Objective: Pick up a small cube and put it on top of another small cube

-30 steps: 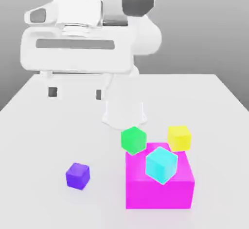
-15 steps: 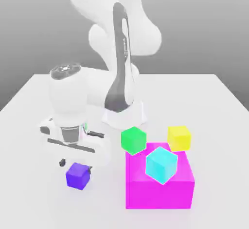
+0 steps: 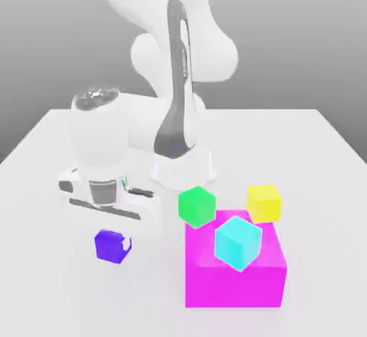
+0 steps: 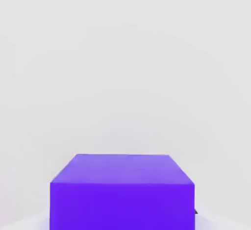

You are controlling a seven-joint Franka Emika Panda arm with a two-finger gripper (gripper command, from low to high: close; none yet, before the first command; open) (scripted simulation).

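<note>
The small purple cube point(image 3: 109, 246) is low over the white table point(image 3: 43, 285) at the exterior view's left, front of the scene. My gripper point(image 3: 112, 245) reaches straight down over it, and a white fingertip point(image 3: 127, 243) presses the cube's right face. The jaws are shut on the purple cube. In the hand view the purple cube point(image 4: 122, 192) sits close under the camera against the bare table. The small yellow cube point(image 3: 264, 202) rests at the exterior view's right, on the back right corner of the big magenta block point(image 3: 236, 282), well apart from the gripper.
A green cube point(image 3: 196, 206) sits at the magenta block's back left corner, close to the hand, right of it in the exterior view. A cyan cube point(image 3: 238, 242) rests on top of the magenta block. The arm's white base point(image 3: 183, 167) stands behind the cubes.
The hand came down from high above the table onto the purple cube. Its jaws closed on the cube, which turned square to the fingers and shifted slightly.
</note>
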